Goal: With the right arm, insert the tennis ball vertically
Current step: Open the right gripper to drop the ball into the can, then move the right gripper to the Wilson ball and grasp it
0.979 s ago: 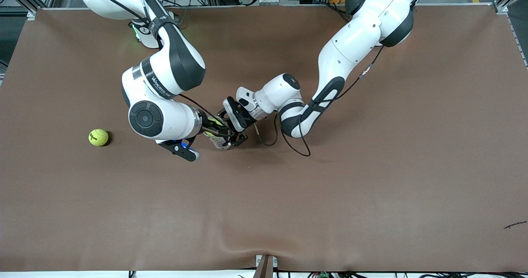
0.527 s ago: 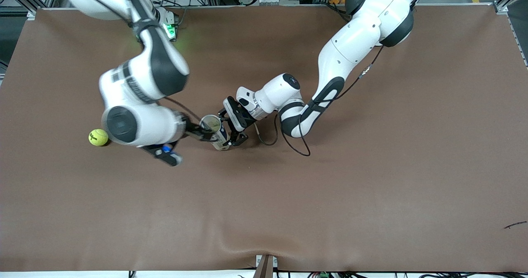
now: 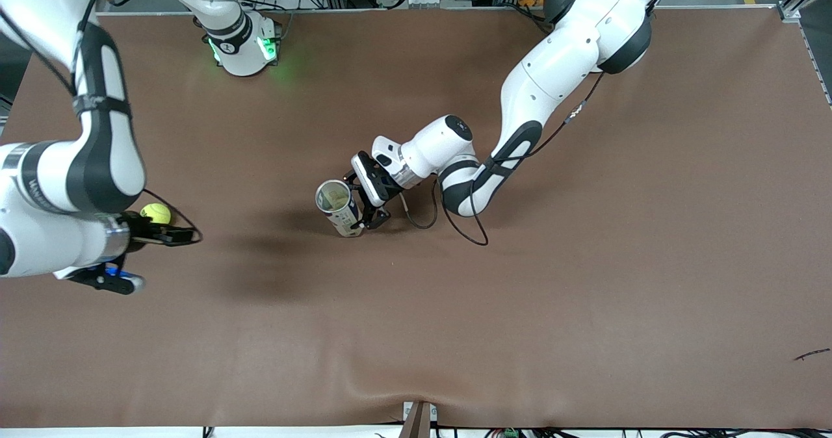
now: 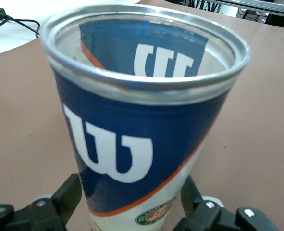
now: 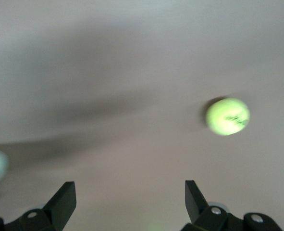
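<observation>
The tennis ball (image 3: 155, 213) lies loose on the table, not yet picked up: grasping, carrying and inserting all remain. The right gripper (image 3: 174, 235) hovers beside it with fingers spread wide and empty; in the right wrist view the ball (image 5: 228, 116) sits ahead of the fingertips, off toward one finger (image 5: 193, 197). The left gripper (image 3: 368, 208) clamps the ball can (image 3: 338, 206) near its base, the can's long axis upright and its open mouth facing up.
</observation>
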{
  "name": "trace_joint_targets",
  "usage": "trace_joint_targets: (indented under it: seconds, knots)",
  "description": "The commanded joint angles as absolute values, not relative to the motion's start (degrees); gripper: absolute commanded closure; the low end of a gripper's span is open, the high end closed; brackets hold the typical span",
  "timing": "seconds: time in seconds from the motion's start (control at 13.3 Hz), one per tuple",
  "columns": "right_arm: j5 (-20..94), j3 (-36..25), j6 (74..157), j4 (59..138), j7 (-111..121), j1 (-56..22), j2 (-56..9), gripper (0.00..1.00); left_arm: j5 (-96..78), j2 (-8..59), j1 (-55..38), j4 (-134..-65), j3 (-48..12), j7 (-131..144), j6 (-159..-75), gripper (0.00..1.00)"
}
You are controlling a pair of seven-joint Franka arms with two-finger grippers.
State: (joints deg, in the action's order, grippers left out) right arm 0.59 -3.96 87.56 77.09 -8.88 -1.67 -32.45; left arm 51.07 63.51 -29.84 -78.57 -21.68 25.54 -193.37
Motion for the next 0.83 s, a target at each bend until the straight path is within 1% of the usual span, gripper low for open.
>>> trace_joint_targets:
  seconds: [0.0, 0.3, 0.45, 0.6, 0.75]
  knots:
    - [-4.8, -2.8, 92.7, 84.3, -1.5, 1.9, -32.1, 0.00, 52.0, 64.0, -30.0, -78.0, -21.3, 25.7, -194.8, 0.08]
    - [-6.3, -2.7, 101.0, 92.6, 11.6, 8.8, -31.7, 0.00, 51.9, 64.0, -29.7, -78.0, -21.3, 25.7, -194.8, 0.08]
    - [-6.4, -2.8, 105.2, 97.4, 11.8, 10.1, -30.6, 0.00, 51.9, 64.0, -29.9, -78.0, -21.3, 25.7, -194.8, 0.08]
    - [-6.4, -2.8, 107.7, 98.9, 11.8, 11.0, -30.8, 0.00, 51.9, 64.0, -29.7, -78.0, -21.3, 25.7, -194.8, 0.08]
    - [-6.4, -2.9, 111.5, 102.5, 11.8, 10.9, -30.8, 0.00, 51.9, 64.0, -29.7, -78.0, -21.3, 25.7, -194.8, 0.08]
